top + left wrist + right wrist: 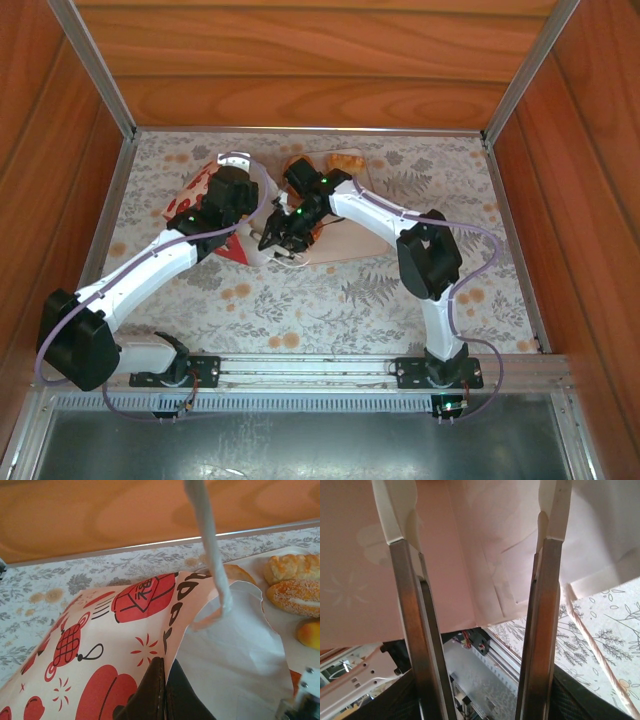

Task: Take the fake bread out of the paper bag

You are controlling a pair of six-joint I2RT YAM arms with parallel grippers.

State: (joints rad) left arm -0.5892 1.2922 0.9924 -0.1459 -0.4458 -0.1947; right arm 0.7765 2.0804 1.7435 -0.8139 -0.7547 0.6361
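Note:
The paper bag (205,190) lies tipped on the table, white with red prints (125,630), its white inside (235,645) facing the tray. My left gripper (166,672) is shut on the bag's mouth edge, and the cord handle (207,545) rises past it. Several fake bread pieces lie on the tray: a croissant-like one (292,566), a sugared oval (297,596), a yellow roll (310,632); in the top view one sits at the far end (345,160). My right gripper (472,520) is open at the bag mouth (285,235), nothing between its fingers (402,580), pale paper behind them.
The pale beige tray (375,240) lies right of the bag on the floral tablecloth (330,300). Wooden walls (320,60) enclose the table on three sides. A metal rail (310,370) with the arm bases runs along the near edge. Another cord handle (592,645) hangs by my right fingers.

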